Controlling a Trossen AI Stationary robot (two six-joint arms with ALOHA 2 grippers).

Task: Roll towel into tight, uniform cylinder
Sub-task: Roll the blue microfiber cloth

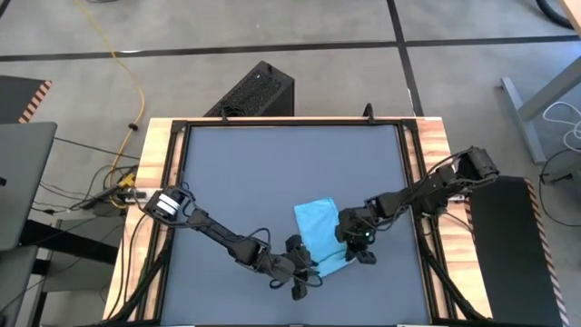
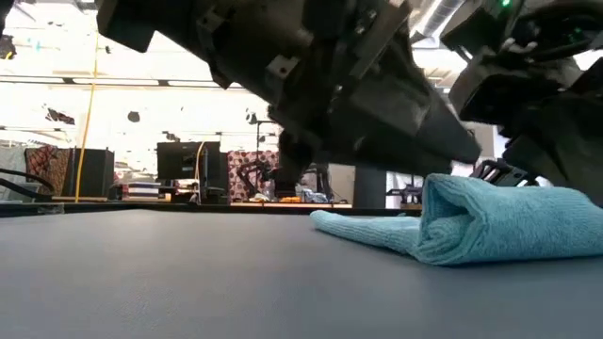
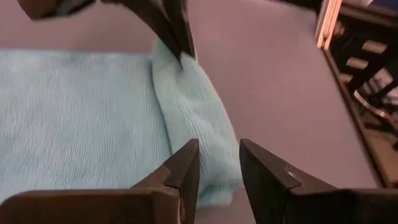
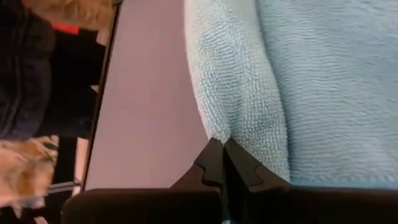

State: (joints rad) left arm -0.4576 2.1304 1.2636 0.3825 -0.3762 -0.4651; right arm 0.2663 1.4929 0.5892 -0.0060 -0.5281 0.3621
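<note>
Terry-looped and sky-blue, the towel (image 1: 320,234) lies near the table's (image 1: 272,173) front edge, its near end turned over into a low, soft roll. The right gripper (image 4: 224,149) has its jaws together, pinching the roll's edge at one end; the left gripper (image 3: 216,163) sits at the other end with jaws slightly apart, straddling the fold. Light and limp, the cloth will likely sag and unroll, so holding both roll ends seems wise.

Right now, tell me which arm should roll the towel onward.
Right. Its gripper is shut on the towel's rolled edge, while the left gripper is open with the edge between its fingers, not clamped.
</note>
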